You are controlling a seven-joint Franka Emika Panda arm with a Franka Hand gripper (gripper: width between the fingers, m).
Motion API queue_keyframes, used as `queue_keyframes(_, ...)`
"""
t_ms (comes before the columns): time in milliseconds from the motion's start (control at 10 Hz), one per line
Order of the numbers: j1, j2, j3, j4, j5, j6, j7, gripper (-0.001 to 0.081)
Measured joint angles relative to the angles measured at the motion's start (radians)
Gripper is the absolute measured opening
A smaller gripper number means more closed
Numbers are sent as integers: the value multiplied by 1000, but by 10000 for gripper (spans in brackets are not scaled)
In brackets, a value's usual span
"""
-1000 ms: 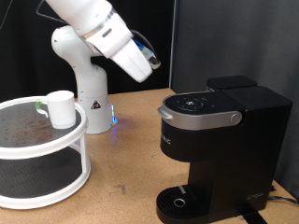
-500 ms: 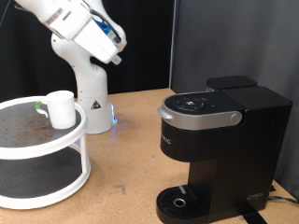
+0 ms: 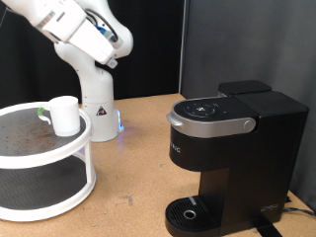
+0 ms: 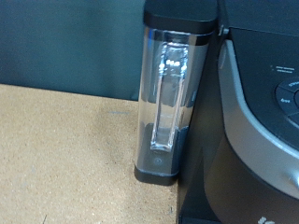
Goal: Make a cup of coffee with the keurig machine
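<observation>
The white cup [image 3: 64, 116] stands upright on the top tier of a round white rack [image 3: 59, 158] at the exterior view's left. The black keurig machine [image 3: 232, 148] stands at the right with its grey-silver lid handle [image 3: 212, 125] down and nothing on its round drip base [image 3: 191, 212]. My gripper [image 3: 112, 51] is high up at the top left, above and behind the cup, touching nothing; its fingers do not show clearly. The wrist view shows the machine's black side [image 4: 266, 121] and its clear water tank [image 4: 170, 103], with no fingers in the picture.
The white robot base [image 3: 94, 99] stands behind the rack, with a blue light low on it. The cup on the rack has some green on its handle. The tabletop [image 3: 133, 168] is brown board, with a black backdrop behind.
The arm has swung from above the table's middle to the exterior view's upper left, away from the machine. The cup and the machine have not moved.
</observation>
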Motion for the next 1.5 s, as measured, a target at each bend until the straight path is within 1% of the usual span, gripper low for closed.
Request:
queue_keyframes(100, -20, -29, -8, -27, -10, 13, -16, 3)
queue_keyframes(200, -44, -57, -12, -50, -46, 18, -17, 3)
queue_keyframes(300, -71, -78, -16, -62, -96, -14, -12, 3)
queue_keyframes(400, -94, -90, -26, -64, -134, -64, -11, 3)
queue_keyframes(500, -109, -100, -33, -65, -146, -92, -11, 3)
queue_keyframes(700, -110, -103, -35, -72, -140, -71, -23, 3)
queue_keyframes(800, -122, -115, -43, -88, -137, -55, -23, 3)
queue_keyframes(1100, -218, -165, -75, -131, -147, -47, 11, 3)
queue_keyframes(1300, -264, -172, -107, -118, -171, -85, 14, 3)
queue_keyframes(1500, -282, -170, -142, -86, -214, -135, 5, 3)
